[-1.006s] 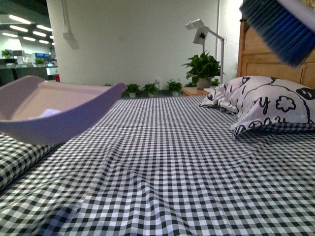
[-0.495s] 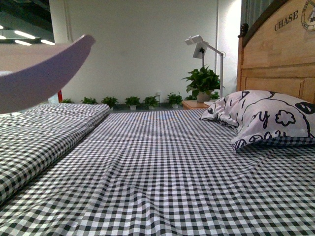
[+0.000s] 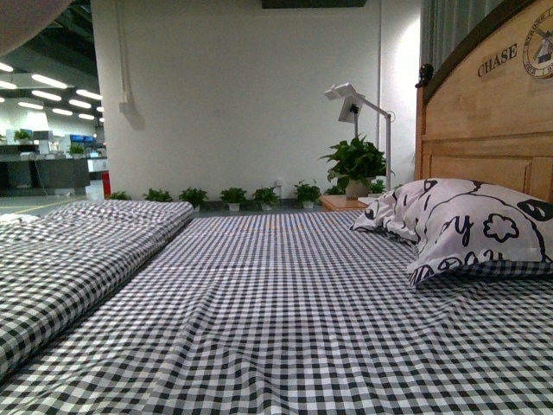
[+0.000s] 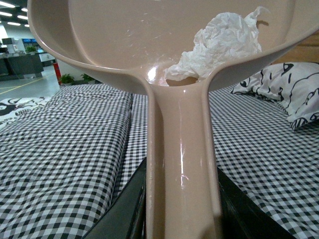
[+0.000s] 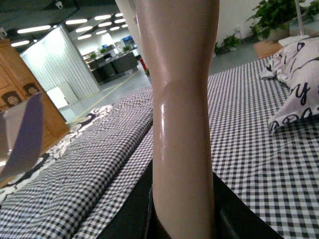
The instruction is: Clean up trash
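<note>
Left wrist view: left gripper [image 4: 180, 211] clamped on the dustpan [image 4: 179, 149] handle, trash [image 4: 219, 45] wad sitting in the pan near the handle root, bed [image 4: 65, 149] below. Right gripper [image 5: 182, 219] gripping a pale handle [image 5: 182, 99], probably the brush; head not visible. Judgement: trash is collected, so keep the pan level or tipped back toward the handle, move slowly, avoid jolts until over a bin.

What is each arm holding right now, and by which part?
Left pincer grips the dustpan by its handle, paper wad inside. Right pincer grips a pale handle near its base; its head is out of view.
</note>
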